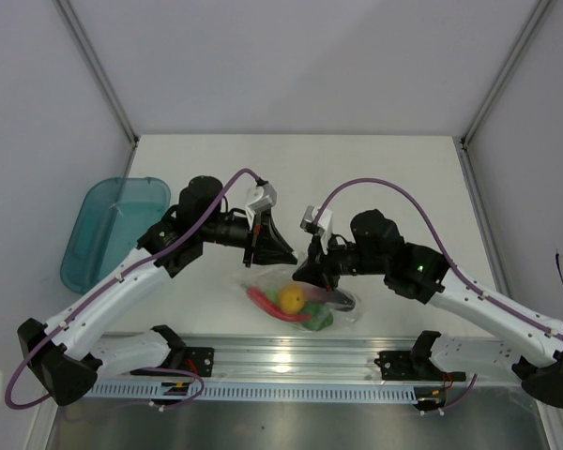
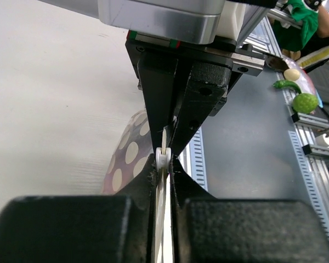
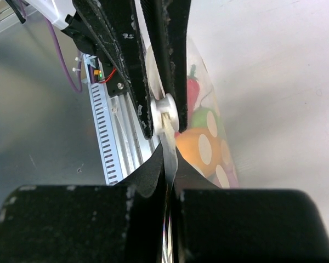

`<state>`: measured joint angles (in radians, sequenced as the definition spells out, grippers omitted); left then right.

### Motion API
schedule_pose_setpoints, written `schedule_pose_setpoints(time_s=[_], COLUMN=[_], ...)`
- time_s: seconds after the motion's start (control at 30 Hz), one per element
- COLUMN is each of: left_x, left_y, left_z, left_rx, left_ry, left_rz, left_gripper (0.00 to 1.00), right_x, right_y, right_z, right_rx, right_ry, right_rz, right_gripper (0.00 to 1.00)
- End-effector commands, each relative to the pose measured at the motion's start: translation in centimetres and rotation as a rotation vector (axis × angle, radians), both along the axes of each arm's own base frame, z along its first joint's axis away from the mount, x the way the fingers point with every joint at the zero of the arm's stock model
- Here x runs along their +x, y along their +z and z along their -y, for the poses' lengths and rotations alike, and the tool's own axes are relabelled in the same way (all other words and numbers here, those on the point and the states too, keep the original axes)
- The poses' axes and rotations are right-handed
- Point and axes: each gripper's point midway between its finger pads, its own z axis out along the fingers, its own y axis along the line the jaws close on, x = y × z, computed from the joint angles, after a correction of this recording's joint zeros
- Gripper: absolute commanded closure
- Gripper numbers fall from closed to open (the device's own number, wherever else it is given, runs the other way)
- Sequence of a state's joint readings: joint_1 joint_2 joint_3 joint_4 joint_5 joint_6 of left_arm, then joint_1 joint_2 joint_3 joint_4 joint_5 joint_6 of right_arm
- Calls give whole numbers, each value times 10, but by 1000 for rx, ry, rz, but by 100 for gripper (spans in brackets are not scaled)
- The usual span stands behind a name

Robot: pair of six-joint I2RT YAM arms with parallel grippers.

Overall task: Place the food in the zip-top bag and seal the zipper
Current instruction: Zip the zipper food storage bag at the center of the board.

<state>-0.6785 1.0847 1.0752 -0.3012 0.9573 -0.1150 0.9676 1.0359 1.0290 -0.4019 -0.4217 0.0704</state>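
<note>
The zip-top bag point(image 1: 305, 302), clear with white dots, lies near the table's front edge between the two grippers. Inside it are the food pieces: a red chili point(image 1: 263, 303), a yellow pepper point(image 1: 292, 298), a green piece point(image 1: 320, 320) and the dark eggplant point(image 1: 336, 300). My left gripper point(image 1: 281, 251) and right gripper point(image 1: 311, 273) meet tip to tip over the bag's mouth. The left gripper point(image 2: 163, 164) is shut on the zipper strip, with a small white slider point(image 2: 163, 158) at its tips. The right gripper point(image 3: 168, 160) is shut on the same strip, beside the dotted bag point(image 3: 211, 150) and pepper point(image 3: 189, 147).
A teal translucent tray point(image 1: 113, 230) stands at the table's left edge. An aluminium rail point(image 1: 291, 361) runs along the near edge, just below the bag. White walls close in the table at the back and both sides.
</note>
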Motion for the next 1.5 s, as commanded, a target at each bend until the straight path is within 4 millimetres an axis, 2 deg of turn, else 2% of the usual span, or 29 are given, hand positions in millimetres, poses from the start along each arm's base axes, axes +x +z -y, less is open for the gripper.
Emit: schedule_pose_setpoints(time_s=[0.0,0.1,0.37,0.57,0.83,1.27,1.47], left_x=[-5,-7,-5,-7,-8,-6,-2], left_y=[14,10,-6,-14,-16,-18,-19], left_z=[0,-2,-4,-6,-10,-16,-24], left_rx=[-42,-30,22,46,59,70,77], left_ry=[-30,-35,-28,-31,-17,12,59], left_rz=[33,28,15,2,9,24,33], left_gripper=[99,99,99,100,99,99,99], right_x=[3,4,10,19,23,39,55], right_y=[25,28,55,82,101,108,111], right_z=[-5,-4,4,19,34,68,87], right_rx=[52,62,142,245,318,336,337], right_ry=[-9,-20,-90,-191,-234,-345,-456], right_rz=[43,53,94,126,112,96,96], right_gripper=[100,100,100,100,100,100,100])
